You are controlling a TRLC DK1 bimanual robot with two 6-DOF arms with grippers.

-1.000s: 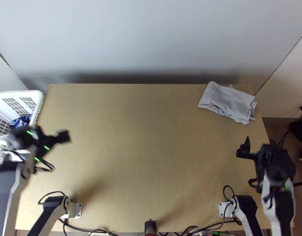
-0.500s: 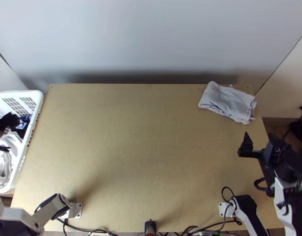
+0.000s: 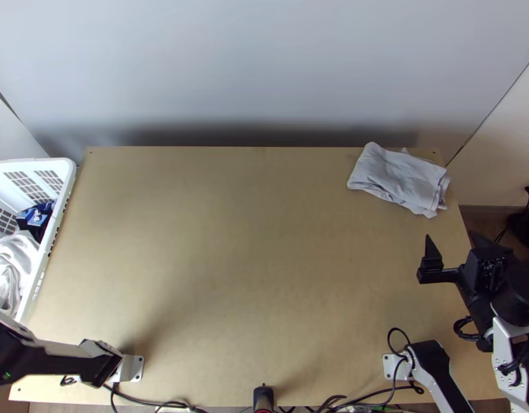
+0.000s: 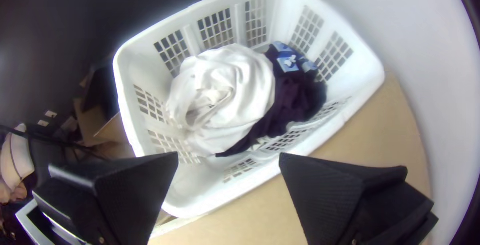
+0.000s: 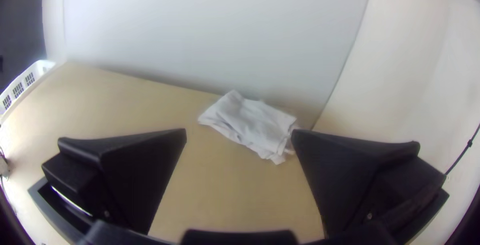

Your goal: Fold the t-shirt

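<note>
While left pincer (image 4: 229, 154) and right pincer (image 3: 451, 235) gape wide, wrinkled pale-grey cloth (image 3: 400, 180) lies folded, oblong, on wooden table (image 3: 230, 275).

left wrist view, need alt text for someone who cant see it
White plastic laundry basket holding a bunched white cloth beside dark purple and blue-patterned fabric, at the edge of a light wooden table. The left gripper's two wide flat black fingers stand open in front.
</note>
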